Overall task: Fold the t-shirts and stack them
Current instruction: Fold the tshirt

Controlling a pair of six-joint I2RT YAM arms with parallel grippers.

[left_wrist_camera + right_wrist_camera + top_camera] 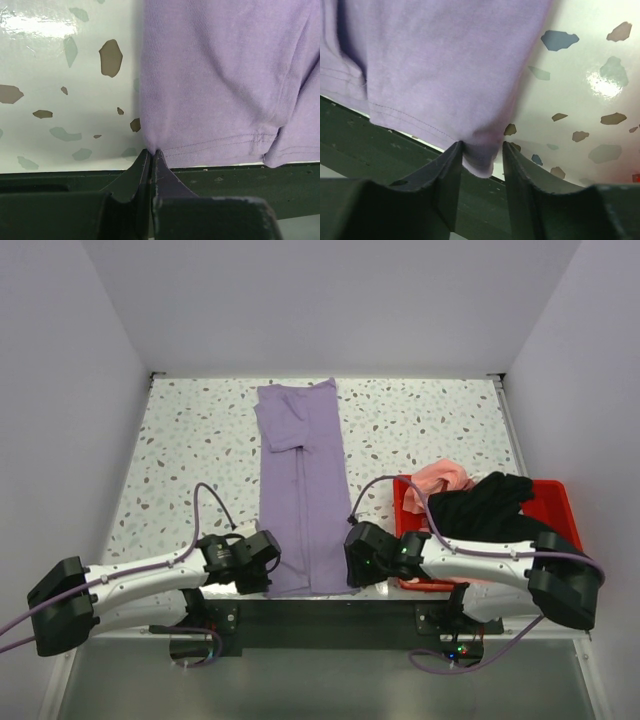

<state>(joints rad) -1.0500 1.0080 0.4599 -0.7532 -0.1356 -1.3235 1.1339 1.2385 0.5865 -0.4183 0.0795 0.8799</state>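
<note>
While the left tool [151, 152] is closed on only the hem corner of the lavender t-shirt [220, 75] (left wrist), that thin bite could slip on lift. Right wrist: right tool [482, 150] open, corner loose between jaws, so a lift now would skew the fold. Top: shirt lies lengthwise on the table [180, 440], hem at the near edge. Count: one lavender; one pink t-shirt [440, 478] and one black t-shirt [485, 508] in one red bin [560, 490]; two tools.

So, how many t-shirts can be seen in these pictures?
3. The lavender t-shirt lies on the table; the pink t-shirt and the black t-shirt are in the red bin. More may hide underneath.
</note>
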